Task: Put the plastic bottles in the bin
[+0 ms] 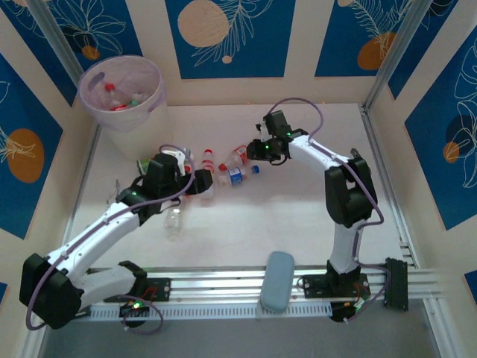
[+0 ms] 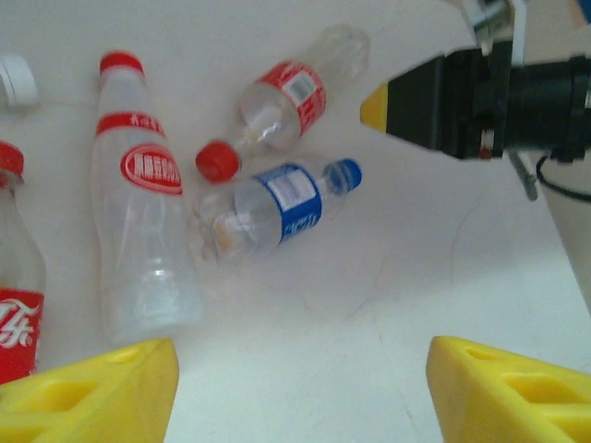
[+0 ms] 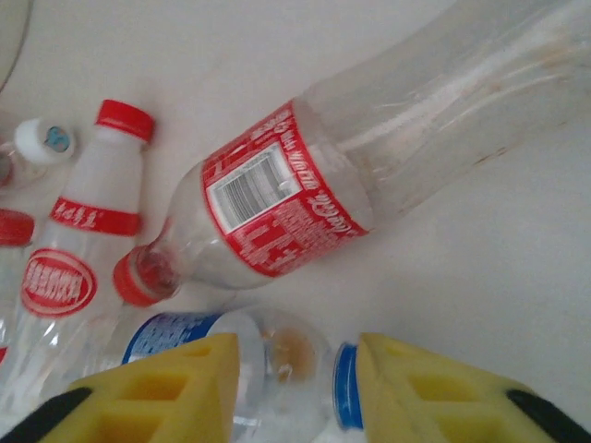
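Observation:
Several plastic bottles lie bunched mid-table. A blue-labelled bottle has its neck between the yellow fingers of my right gripper, which is closing on it. Beside it lie a red-labelled cola bottle and a white-bodied, red-capped bottle. My left gripper hovers just short of this group, open with bare table between its fingers. The bin stands at the far left corner with a few bottles inside.
Another clear bottle lies by my left forearm, and a green one sits behind the left wrist. A grey-blue pad rests on the rail at the near edge. Patterned walls close in the table on three sides.

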### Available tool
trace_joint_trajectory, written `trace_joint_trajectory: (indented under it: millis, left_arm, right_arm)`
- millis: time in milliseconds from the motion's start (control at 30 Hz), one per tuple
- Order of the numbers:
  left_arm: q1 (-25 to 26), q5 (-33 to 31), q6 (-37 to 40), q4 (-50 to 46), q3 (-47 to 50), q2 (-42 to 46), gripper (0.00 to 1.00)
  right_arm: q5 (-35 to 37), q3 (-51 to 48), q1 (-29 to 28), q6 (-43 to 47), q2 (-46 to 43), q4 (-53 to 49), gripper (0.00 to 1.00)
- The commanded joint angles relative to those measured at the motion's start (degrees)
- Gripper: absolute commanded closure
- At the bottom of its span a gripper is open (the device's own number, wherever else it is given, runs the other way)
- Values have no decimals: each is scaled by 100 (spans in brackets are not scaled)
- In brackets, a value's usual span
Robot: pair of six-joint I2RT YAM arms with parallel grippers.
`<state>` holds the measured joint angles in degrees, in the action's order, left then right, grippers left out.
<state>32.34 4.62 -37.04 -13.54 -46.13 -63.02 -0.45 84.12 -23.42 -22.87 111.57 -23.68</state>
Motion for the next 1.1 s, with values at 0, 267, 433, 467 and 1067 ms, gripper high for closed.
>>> trace_joint_trajectory:
  millis: [0,267,433,467,1067]
  left_arm:
    - [192,-250,-390,520,211,-135,32]
    - [299,-384,-259,575,227,-369,33]
    - [299,-501,-147,423,232,-286,33]
    - [298,-514,-144,414,237,-280,33]
    - [211,-325,-98,629,315,-308,32]
  right_arm:
    - [-1,185,-40,-103,154,63,70]
    - [-4,-266,-32,-54,219,279,72]
    - [-15,-564,-32,-76,133,329,73]
    - [-54,-626,-34,-111,106,337,73]
    - [151,-2169,-886,1515,-1931,-342,25]
